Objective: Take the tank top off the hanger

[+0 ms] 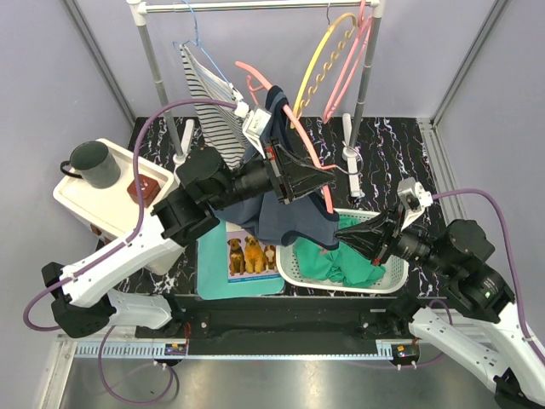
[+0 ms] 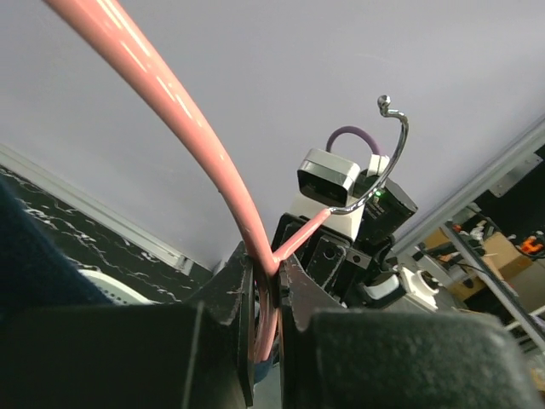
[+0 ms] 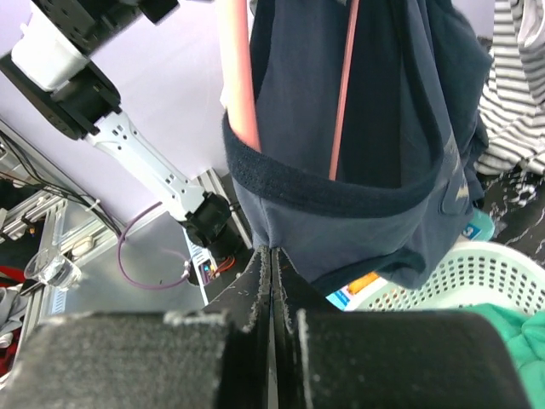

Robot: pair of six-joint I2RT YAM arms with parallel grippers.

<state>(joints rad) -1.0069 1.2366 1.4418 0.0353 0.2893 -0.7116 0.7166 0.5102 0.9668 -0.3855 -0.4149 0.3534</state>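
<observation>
While the left tool (image 2: 266, 285) clamps the pink hanger (image 2: 203, 138), the navy tank top (image 3: 375, 170) hangs on it above the counter (image 1: 400, 145); the right tool (image 3: 271, 260) is closed at its hem.

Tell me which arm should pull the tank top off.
Right: the right gripper is shut at the hem of the tank top, while the left gripper clamps the pink hanger, steadying it.

You look down from above and behind the table (image 1: 392, 145); both wrist cameras sit close beneath the pink hanger (image 2: 196, 128).
</observation>
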